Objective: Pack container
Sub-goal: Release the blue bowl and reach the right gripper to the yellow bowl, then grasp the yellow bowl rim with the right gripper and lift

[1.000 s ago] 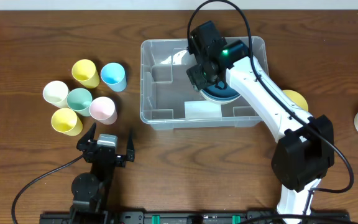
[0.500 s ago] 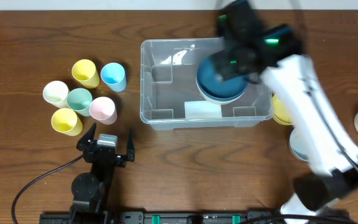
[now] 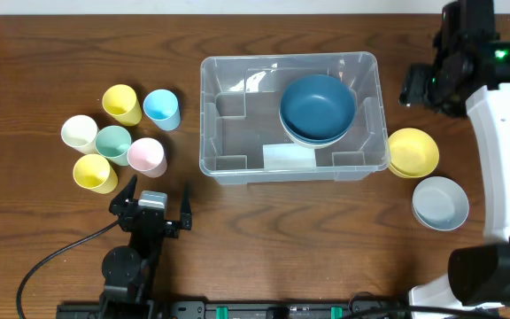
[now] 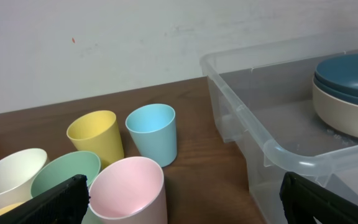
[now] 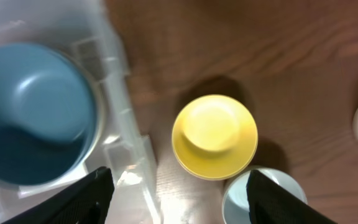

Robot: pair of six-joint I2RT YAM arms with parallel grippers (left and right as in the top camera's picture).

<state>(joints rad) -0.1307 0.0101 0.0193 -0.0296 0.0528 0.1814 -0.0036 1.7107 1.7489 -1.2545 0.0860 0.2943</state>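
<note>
Your overhead cam stares straight down at the whole table, with the arms' side nearest you. The left wrist cam sits low and close, facing level toward the far wall, across the cups and the container's left end. The right wrist cam hangs high, looking straight down at the container's right end and the yellow bowl. All three catch the blue bowl.

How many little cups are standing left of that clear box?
6, in one cluster: far yellow cup and blue cup at the back; cream cup, green cup and pink cup in the middle; near yellow cup in front. None seems hidden.
</note>
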